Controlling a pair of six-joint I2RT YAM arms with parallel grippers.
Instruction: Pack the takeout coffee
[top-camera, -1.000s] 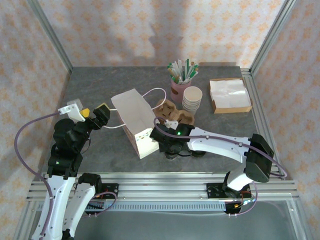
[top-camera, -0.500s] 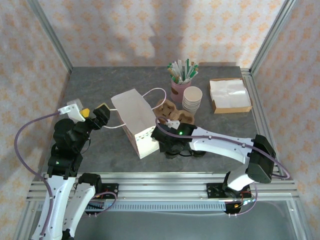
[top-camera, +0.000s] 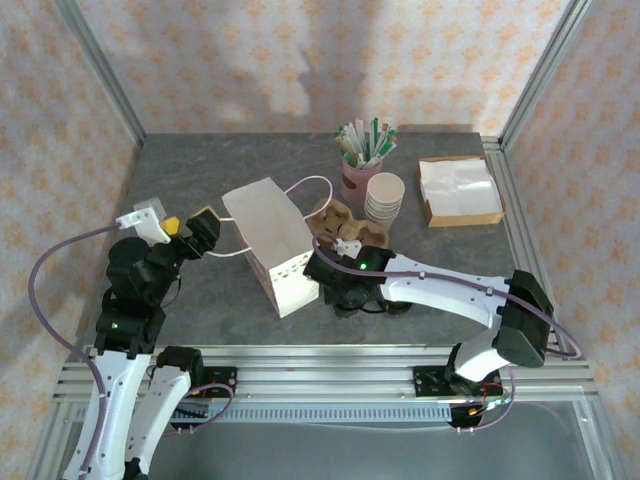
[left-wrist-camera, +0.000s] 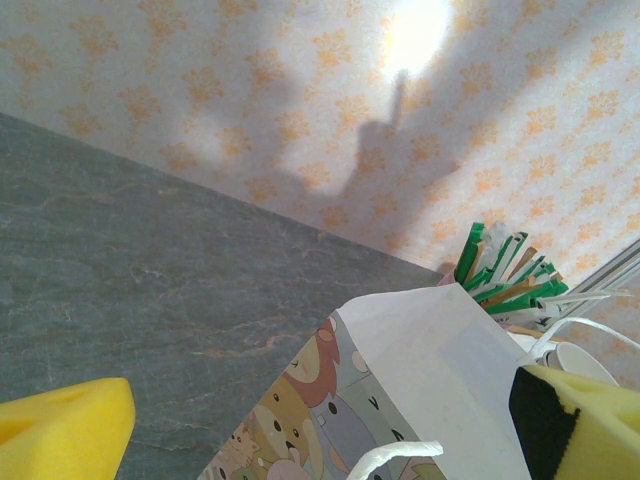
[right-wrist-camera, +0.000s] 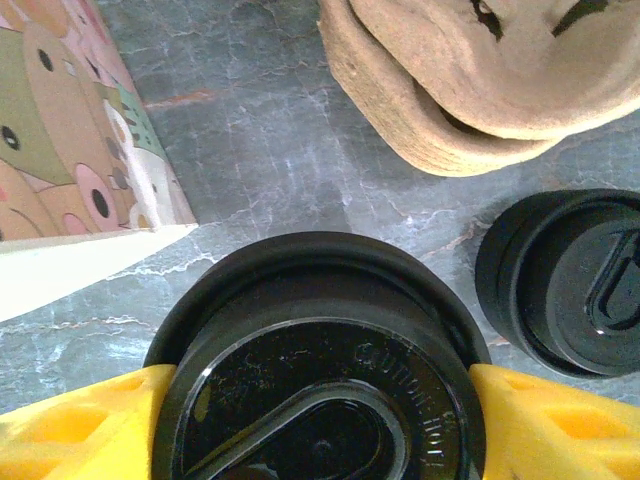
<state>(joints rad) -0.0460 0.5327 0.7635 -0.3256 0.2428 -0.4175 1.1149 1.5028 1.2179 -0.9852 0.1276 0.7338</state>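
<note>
Your right gripper (right-wrist-camera: 320, 445) straddles the takeout coffee (right-wrist-camera: 320, 350). In the right wrist view one of the yellow pads (right-wrist-camera: 80, 430) sits at 9 o'clock of the black dome lid and the other at 3 o'clock. Both meet the lid's rim, but the rim overhangs them, so you cannot tell whether they are pinching the cup or only bracketing it. The cup stands upright on the grey table (right-wrist-camera: 280, 150).

From the coffee, a second black lid (right-wrist-camera: 565, 280) lies just beside it at 2 o'clock and apart from it. The cardboard carrier (right-wrist-camera: 470, 70) lies at 1 o'clock. A corner of the paper bag (right-wrist-camera: 70, 150), printed with cartoon animals, lies at 10 o'clock, near the cup but not touching it.

From above, your right arm (top-camera: 440, 285) reaches in from 4 o'clock. Its wrist covers the coffee, which sits at 5 o'clock of the bag and 6 o'clock of the carrier.

Your left gripper (top-camera: 190, 222) hangs at 9 o'clock of the bag, its jaws spread wide. The left wrist view looks between them at the bag's white side and a loop handle.

At 1 o'clock of the carrier stands a stack of paper cups (top-camera: 384, 197), with a pink holder (top-camera: 358, 182) of stirrers at its 11 o'clock and a napkin tray (top-camera: 460, 190) at its 3 o'clock.
</note>
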